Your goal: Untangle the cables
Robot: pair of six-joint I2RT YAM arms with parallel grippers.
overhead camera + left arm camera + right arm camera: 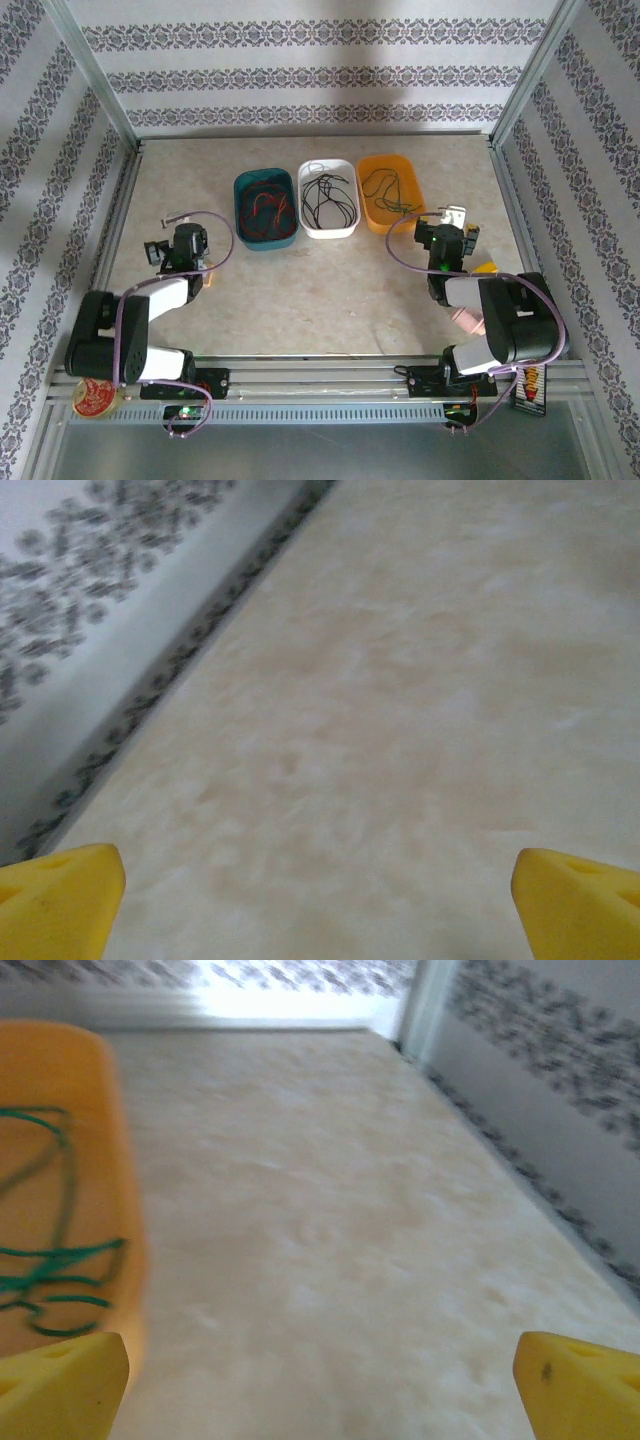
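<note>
Three trays stand in a row at the back of the table. Red cables [262,210] lie in the teal tray [240,186], black cables [328,196] in the white tray [304,172], and green cables [385,186] in the orange tray [413,172]. My left gripper [172,232] hovers over bare table left of the teal tray, open, its yellow fingertips [60,900] far apart with nothing between them. My right gripper [448,232] sits just right of the orange tray [60,1070], open and empty [320,1390]. A green cable [50,1260] shows inside that tray.
Patterned walls with metal frame posts enclose the table on three sides. The wall base [150,690] runs close on the left arm's left. The far right corner post [425,1005] stands ahead of the right gripper. Beige tabletop [320,290] lies between the arms.
</note>
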